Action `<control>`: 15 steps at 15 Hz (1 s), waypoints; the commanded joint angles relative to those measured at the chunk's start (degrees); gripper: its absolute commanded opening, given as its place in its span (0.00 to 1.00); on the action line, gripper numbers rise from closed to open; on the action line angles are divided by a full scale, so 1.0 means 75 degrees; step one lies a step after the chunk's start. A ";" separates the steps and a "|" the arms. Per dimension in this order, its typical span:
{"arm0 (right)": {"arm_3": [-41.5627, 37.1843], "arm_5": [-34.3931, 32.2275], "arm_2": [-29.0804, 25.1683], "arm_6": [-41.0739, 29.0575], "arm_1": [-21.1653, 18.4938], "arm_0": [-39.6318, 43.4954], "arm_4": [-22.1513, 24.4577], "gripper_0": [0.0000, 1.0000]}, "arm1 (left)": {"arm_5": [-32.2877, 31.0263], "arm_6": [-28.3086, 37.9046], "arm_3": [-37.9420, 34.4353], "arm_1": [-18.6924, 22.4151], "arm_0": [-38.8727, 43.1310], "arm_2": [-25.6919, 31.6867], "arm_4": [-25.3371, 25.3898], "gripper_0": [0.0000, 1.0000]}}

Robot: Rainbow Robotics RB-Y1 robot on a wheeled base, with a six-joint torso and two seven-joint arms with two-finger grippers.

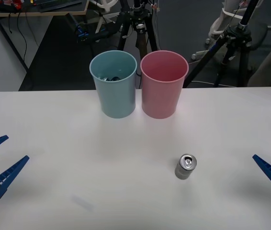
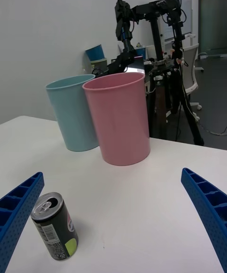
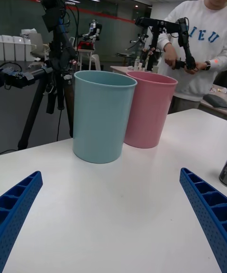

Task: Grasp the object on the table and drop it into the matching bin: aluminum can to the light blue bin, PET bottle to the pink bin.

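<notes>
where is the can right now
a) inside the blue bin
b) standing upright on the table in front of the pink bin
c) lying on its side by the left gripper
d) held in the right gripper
b: the can stands upright on the table, apart from the pink bin behind it, with both grippers open at the sides.

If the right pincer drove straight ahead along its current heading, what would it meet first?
Probably the pink bin, roughly centred ahead of the open right pincer. The aluminum can stands nearer, beside one finger, and might be clipped; depth is unclear.
</notes>
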 commanded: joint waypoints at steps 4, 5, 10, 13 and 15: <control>-0.0048 0.0017 -0.0090 0.0024 0.0149 0.0228 0.0061 1.00 | 0.0000 0.0000 0.0000 0.0000 0.0000 0.0000 0.0000 1.00; -0.0048 0.0005 -0.0078 0.0059 0.0137 0.0287 0.0061 1.00 | 0.0000 0.0000 0.0000 0.0000 0.0000 0.0000 0.0000 1.00; -0.0036 -0.0428 0.0039 0.0938 0.0125 0.0978 0.0049 1.00 | 0.0000 0.0000 0.0000 0.0000 0.0000 0.0000 0.0000 1.00; 0.0010 -0.0768 0.0227 0.1535 0.0125 0.1341 0.0049 1.00 | 0.0000 0.0000 0.0000 0.0000 0.0000 0.0000 0.0000 1.00; 0.0385 -0.1049 0.0379 0.1922 0.0125 0.1341 0.0073 1.00 | 0.0000 0.0000 0.0000 0.0000 0.0000 0.0000 0.0000 1.00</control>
